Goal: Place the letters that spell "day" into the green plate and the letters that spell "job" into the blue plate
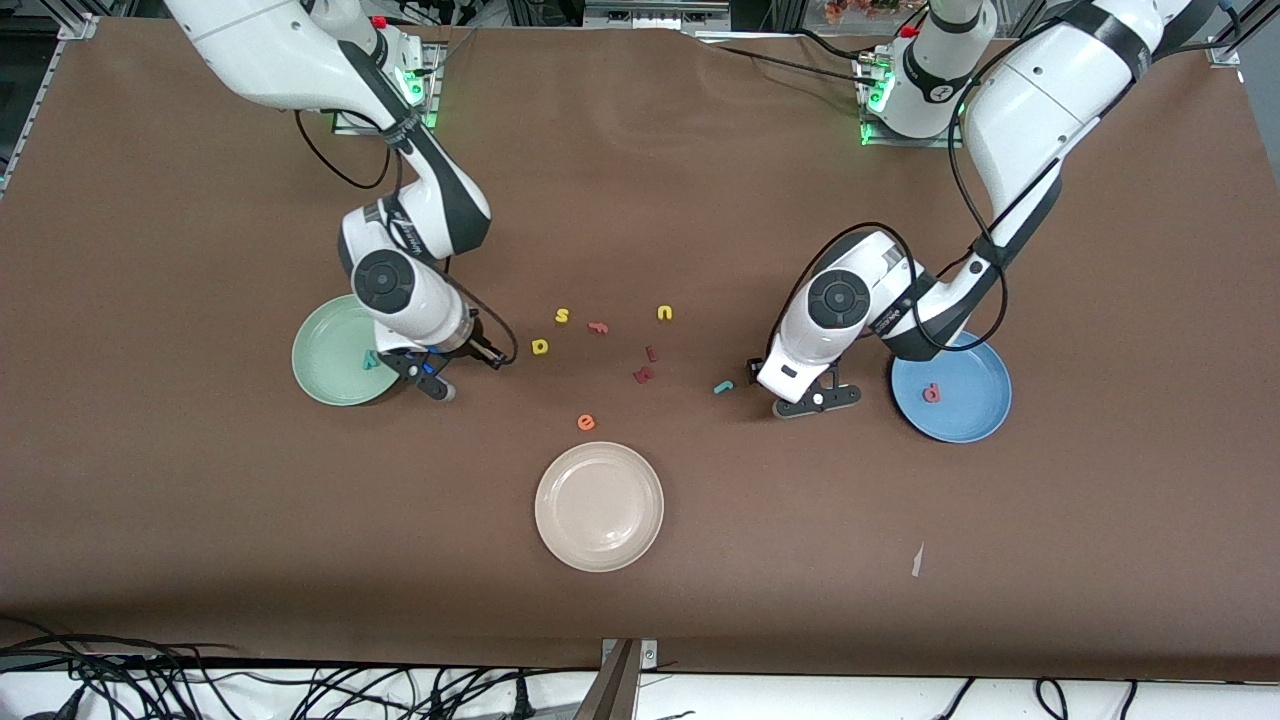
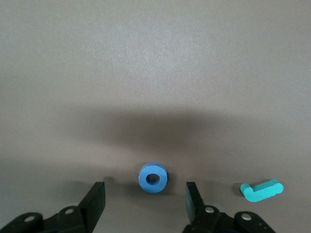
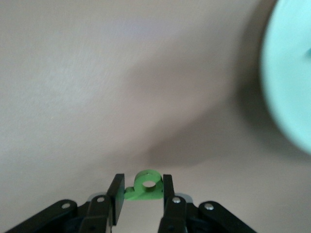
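My right gripper (image 1: 432, 378) (image 3: 143, 182) is shut on the green "d" (image 3: 147, 187), lifted off the table beside the green plate (image 1: 318, 352) (image 3: 291, 73); a teal "y" (image 1: 370, 360) lies in that plate. My left gripper (image 1: 818, 398) (image 2: 145, 188) stands open around the blue "o" (image 2: 153, 177), its fingers clear of the ring on both sides. The teal "j" (image 1: 723, 386) (image 2: 261, 190) lies beside it. A pinkish-red "b" (image 1: 931, 393) rests in the blue plate (image 1: 975, 420). The yellow "a" (image 1: 540, 346) lies mid-table.
Loose mid-table: yellow "s" (image 1: 562, 316), yellow "u" (image 1: 664, 313), a pink piece (image 1: 598, 326), two dark red pieces (image 1: 643, 375), orange "e" (image 1: 586, 422). A cream-white plate (image 1: 560, 540) sits nearer the front camera. A paper scrap (image 1: 917, 560) lies toward the left arm's end.
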